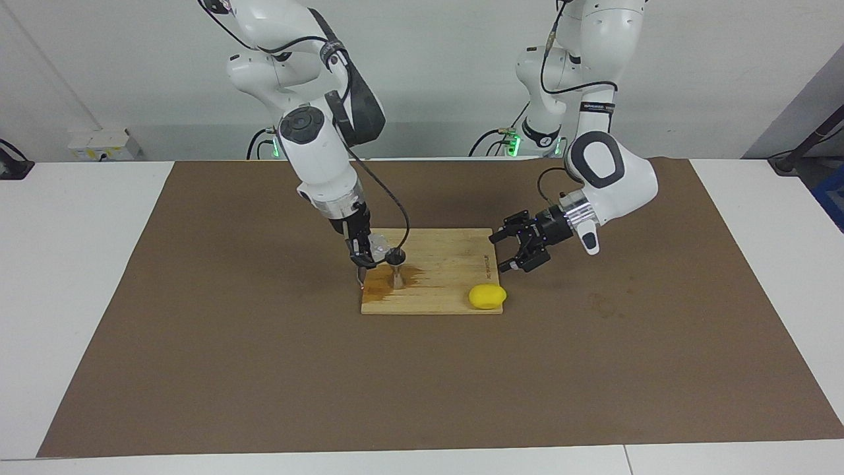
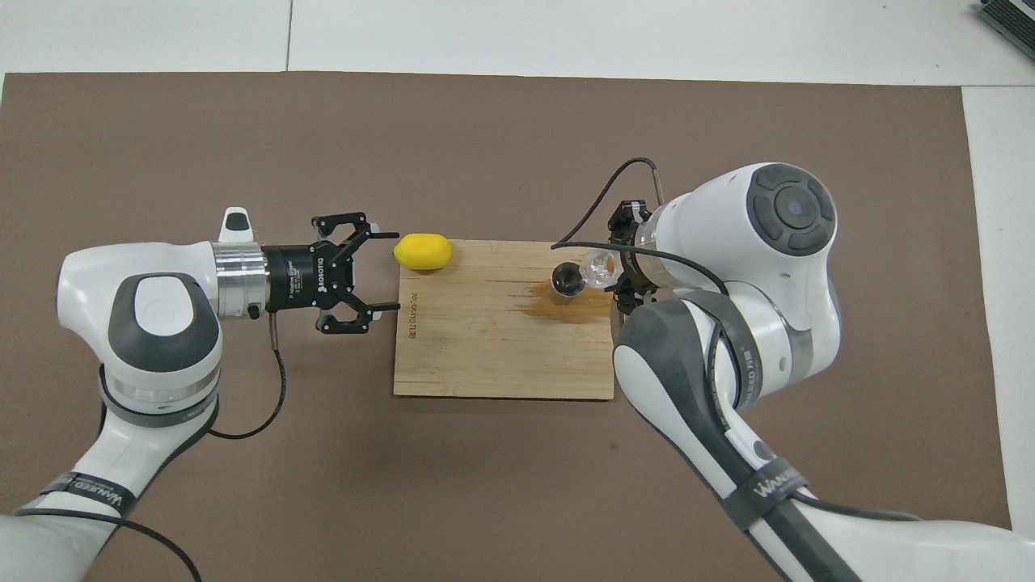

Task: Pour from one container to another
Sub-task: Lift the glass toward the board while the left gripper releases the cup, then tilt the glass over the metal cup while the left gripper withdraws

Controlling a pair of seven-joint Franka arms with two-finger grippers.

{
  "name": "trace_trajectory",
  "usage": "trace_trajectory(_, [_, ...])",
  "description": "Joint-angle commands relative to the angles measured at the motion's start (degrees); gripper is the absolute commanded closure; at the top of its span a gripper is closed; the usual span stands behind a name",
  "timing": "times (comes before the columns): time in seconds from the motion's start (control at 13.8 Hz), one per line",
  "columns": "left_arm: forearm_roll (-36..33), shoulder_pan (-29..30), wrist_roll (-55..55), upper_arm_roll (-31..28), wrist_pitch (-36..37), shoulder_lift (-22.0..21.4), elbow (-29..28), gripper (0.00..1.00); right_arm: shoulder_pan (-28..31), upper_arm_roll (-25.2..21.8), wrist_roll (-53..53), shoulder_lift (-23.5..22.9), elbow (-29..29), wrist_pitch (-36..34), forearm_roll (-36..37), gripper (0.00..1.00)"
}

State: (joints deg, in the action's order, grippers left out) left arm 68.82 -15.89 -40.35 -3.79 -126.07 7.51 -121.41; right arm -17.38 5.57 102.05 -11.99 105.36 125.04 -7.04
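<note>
Your left gripper [image 2: 378,271] hangs over the brown mat [image 2: 202,145] at the left arm's end of the cutting board [image 2: 485,356], jaws wide and empty, with the lemon [image 2: 422,250] near it on the board's corner. Your right gripper [image 1: 366,254] has its jaws clamped on the glass [image 2: 599,265], tipped over the jigger [image 1: 396,267], which stands upright on a wet stain [image 2: 586,305] at the board's right-arm end.

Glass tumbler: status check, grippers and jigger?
Right gripper shut on glass tumbler, tipped at jigger rim. Left gripper open, moving away, off the board. Nothing in the way.
</note>
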Motion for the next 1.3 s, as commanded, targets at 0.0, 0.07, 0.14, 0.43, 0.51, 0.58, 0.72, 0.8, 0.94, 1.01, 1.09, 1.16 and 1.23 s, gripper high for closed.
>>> trace_trajectory(0.0, [-14.5, 1.2, -0.6, 0.3, -3.8, -1.4, 2.7, 0.0, -1.0, 0.1, 1.2, -0.6, -1.6, -0.1, 3.5, 1.0])
trace_trajectory(0.07, [-19.6, 1.6, -0.4, 0.3, -4.7, -1.7, 4.1, 0.0, -1.2, 0.1, 1.2, -0.6, -1.8, -0.1, 4.3, 1.0])
trace_trajectory(0.14, [-24.2, 1.7, -0.5, 0.0, -6.1, -2.0, 4.9, 0.0, -1.3, 0.1, 1.2, -0.8, -2.1, -0.4, 6.6, 1.0])
trace_trajectory(0.43, [-51.2, 3.6, -0.3, 0.0, -7.6, -4.1, 9.2, 0.0, -3.1, 0.1, 1.2, -1.5, -3.4, -1.7, 12.4, 1.0])
trace_trajectory(0.51, [-56.0, 3.6, 0.3, 0.0, -6.6, -4.6, 10.3, 0.0, -3.2, 0.1, 1.1, -1.5, -3.4, -1.7, 14.0, 1.0])
trace_trajectory(0.58, [-60.3, 3.6, 1.2, 0.0, -4.0, -5.1, 11.4, 0.0, -3.3, 0.1, 1.1, -1.7, -3.4, -2.0, 15.8, 1.0])
trace_trajectory(0.72, [-63.2, 3.6, 10.1, 0.0, 1.9, -6.0, 14.3, 0.0, -5.0, 0.2, 1.1, -2.0, -3.5, -2.7, 18.7, 1.0])
trace_trajectory(0.8, [-63.2, 3.8, 18.4, -0.5, 5.4, -7.1, 15.2, 0.0, -5.5, 0.2, 1.2, -2.1, -3.5, -2.8, 19.9, 1.0])
trace_trajectory(0.94, [-63.5, 4.8, 35.5, -1.2, 13.3, -9.4, 16.2, 0.0, -5.7, 0.2, 1.1, -2.2, -3.5, -3.4, 22.5, 1.0])
trace_trajectory(1.01, [-63.6, 6.3, 44.0, -1.9, 16.6, -10.7, 16.2, 0.0, -6.2, 0.2, 1.1, -2.2, -3.4, -3.5, 23.6, 1.0])
trace_trajectory(1.09, [-63.6, 7.8, 51.0, -2.0, 19.3, -11.6, 16.2, 0.0, -6.3, 0.2, 1.1, -2.2, -3.4, -3.6, 24.9, 1.0])
trace_trajectory(1.16, [-63.7, 9.7, 56.3, -2.0, 21.5, -12.2, 16.2, 0.0, -6.4, 0.2, 1.1, -2.2, -3.2, -3.6, 25.9, 1.0])
trace_trajectory(1.23, [-65.2, 10.3, 57.0, -2.1, 23.5, -12.5, 16.6, 0.0, -7.1, 0.2, 1.1, -2.2, -3.1, -3.6, 26.5, 1.0])
